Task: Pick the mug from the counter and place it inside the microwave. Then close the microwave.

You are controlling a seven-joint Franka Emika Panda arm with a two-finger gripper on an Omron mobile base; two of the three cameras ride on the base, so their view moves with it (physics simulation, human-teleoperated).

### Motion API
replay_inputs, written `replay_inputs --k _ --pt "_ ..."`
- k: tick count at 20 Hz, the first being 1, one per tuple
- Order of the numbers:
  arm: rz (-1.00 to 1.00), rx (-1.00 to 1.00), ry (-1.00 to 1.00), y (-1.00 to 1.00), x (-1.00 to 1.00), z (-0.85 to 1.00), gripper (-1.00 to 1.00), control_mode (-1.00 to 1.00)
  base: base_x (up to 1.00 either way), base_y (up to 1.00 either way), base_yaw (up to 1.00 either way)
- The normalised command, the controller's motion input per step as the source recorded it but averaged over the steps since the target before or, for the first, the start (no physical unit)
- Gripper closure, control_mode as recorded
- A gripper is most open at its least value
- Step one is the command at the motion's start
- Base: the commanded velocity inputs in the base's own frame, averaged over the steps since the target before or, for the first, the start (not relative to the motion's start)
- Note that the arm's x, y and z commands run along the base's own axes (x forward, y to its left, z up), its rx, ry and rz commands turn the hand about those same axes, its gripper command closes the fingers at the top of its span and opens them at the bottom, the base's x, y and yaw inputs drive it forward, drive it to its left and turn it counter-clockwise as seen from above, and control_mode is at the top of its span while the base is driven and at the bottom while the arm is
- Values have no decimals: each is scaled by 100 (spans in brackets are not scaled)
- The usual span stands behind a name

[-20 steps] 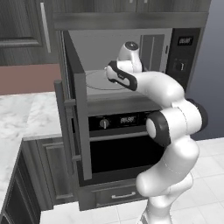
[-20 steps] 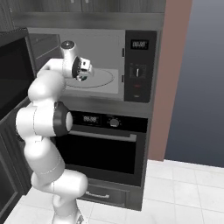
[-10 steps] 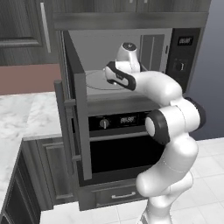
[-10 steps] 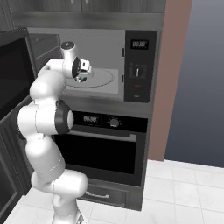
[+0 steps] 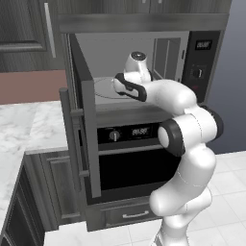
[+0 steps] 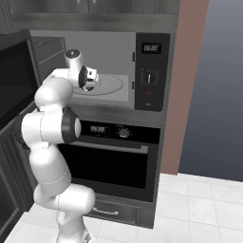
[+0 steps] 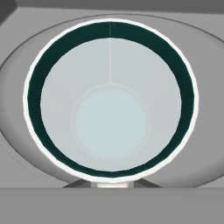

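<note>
The white marble-look desk (image 5: 29, 129) lies at far left. Right of it, the dark grey built-in microwave (image 5: 144, 72) stands with its door (image 5: 84, 125) swung open. The jaws (image 6: 90, 81), clenched on the small pale grey-white mug with teal-green rim (image 7: 109, 100), hold it above the round turntable (image 6: 111, 85).

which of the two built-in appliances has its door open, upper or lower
The upper one, the microwave: its door is swung out to the left, baring the light grey interior and turntable. The oven below it is shut, its horizontal handle flat against the front.
</note>
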Motion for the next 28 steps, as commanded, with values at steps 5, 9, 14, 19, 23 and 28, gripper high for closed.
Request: replay_inputs --k 5,9,14,19,23,28 --pt "0 -3 0 0 12 -6 100 -100 0 0 0" --pt "0 -1 0 0 8 0 100 -100 0 0 0" --pt "0 0 0 0 0 0 -100 -100 0 0 0" --pt "0 1 0 0 0 0 -100 -100 0 0 0" --pt "0 0 0 0 -10 0 -100 -100 0 0 0" --pt "0 0 -5 0 -48 11 -100 -100 0 0 0"
